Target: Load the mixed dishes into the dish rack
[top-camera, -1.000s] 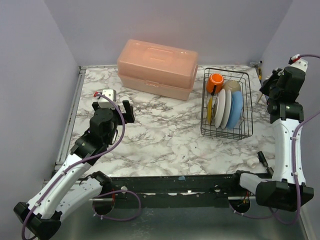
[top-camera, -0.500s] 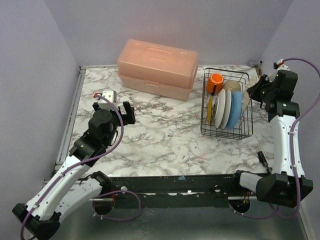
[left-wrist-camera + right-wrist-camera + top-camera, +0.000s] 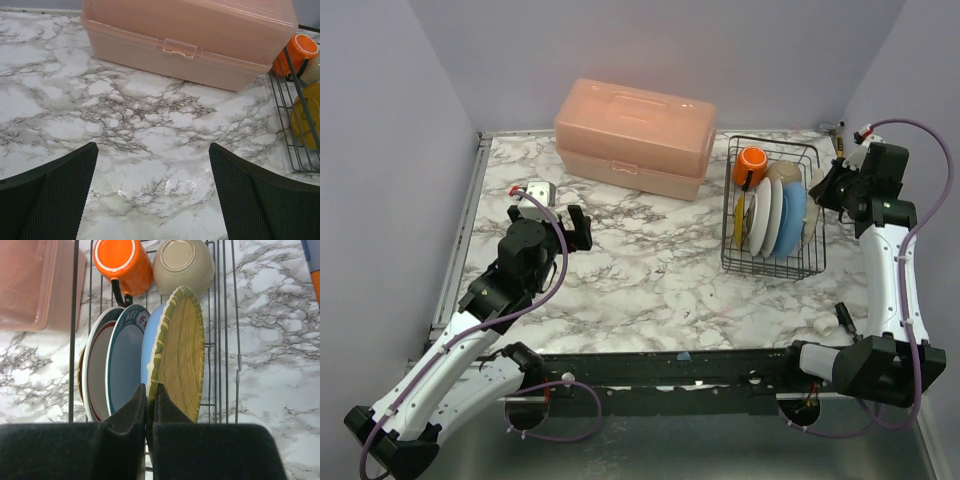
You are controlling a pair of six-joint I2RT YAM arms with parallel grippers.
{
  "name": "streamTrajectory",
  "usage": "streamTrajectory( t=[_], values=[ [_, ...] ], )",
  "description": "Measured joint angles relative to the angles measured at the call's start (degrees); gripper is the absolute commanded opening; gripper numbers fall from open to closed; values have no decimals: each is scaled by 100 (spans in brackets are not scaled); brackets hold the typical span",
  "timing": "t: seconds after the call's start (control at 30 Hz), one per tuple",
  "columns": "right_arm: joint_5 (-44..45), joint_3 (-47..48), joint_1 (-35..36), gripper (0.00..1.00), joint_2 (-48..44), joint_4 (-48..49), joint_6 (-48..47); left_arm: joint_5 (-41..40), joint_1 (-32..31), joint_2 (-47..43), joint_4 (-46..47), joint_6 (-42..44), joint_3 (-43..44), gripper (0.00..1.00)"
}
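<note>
R jaws pinch woven plate [image 3: 182, 355] rim, in rack [image 3: 767, 262].

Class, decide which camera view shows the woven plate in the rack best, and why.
The right wrist view: the woven plate stands on edge, face and rim plain, pinched by the right gripper. Top external shows only a tan sliver beside the blue plate. Left wrist misses it.
</note>
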Motion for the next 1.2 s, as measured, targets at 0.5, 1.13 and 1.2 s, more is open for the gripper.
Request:
streamTrajectory(
  t=[0.5,1.13,1.2],
  values=[
    [-173,-118,-26,0,125,-317,-42,0,0,57,-2,0,0,92],
    [577,-120,-26,62,431,-472,-39,0,-11,92,-2,0,0,92],
    [627,-120,-26,70,413,-501,-37,2,-11,98,-2,0,0,92]
  ],
)
